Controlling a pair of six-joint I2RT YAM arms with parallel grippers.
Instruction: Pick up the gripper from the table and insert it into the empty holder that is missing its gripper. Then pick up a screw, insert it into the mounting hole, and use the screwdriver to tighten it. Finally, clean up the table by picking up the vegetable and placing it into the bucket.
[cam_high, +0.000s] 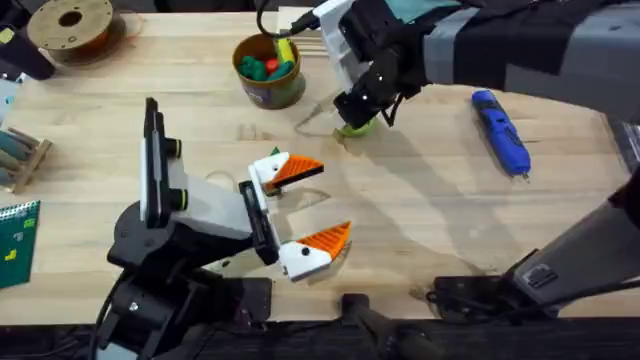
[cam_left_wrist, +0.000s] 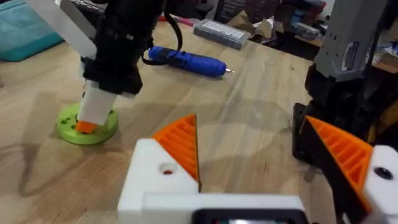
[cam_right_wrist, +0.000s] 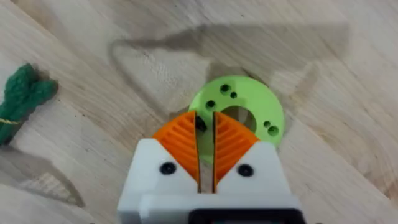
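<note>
my left end effector sits low on the bench, its orange pads spread wide – nothing between them. my right end effector is clenched down over the lime-green ring, nothing pinched in the slit. screwdriver lies apart – vegetable nearby, bucket beyond.

The left arm stretches low across the near table, its left gripper lying on its side with the two orange-padded fingers spread wide apart. The right arm reaches in from the right side, wrist bent steeply downward, and the right gripper points at the tabletop with its pads nearly pressed together.
</note>
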